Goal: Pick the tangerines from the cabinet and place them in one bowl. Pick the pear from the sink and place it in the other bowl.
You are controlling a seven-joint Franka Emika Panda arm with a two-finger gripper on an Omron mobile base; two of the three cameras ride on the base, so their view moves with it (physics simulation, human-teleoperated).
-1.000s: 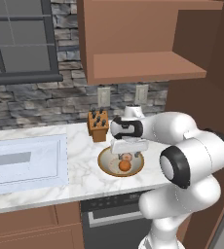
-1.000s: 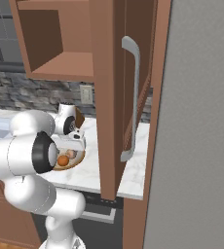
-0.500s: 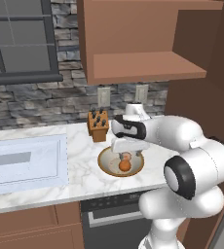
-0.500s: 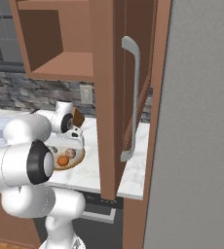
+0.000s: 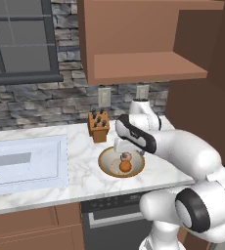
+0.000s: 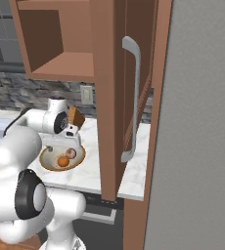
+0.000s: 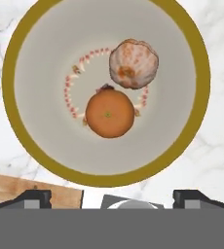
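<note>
Tangerines (image 7: 119, 92) both sit in the tan bowl (image 7: 16, 121), my jaws are released above it, so next I fetch the pear from the sink (image 5: 24, 163).

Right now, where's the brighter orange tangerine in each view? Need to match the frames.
Left base view: brighter tangerine lies in the tan-rimmed bowl, centre of picture, nearer the camera than the duller tangerine.
Right base view: in the same bowl, lower left.
Hand view: near the bowl's centre, below the duller one.
Shared landmark: the wooden knife block beside the bowl.
</note>
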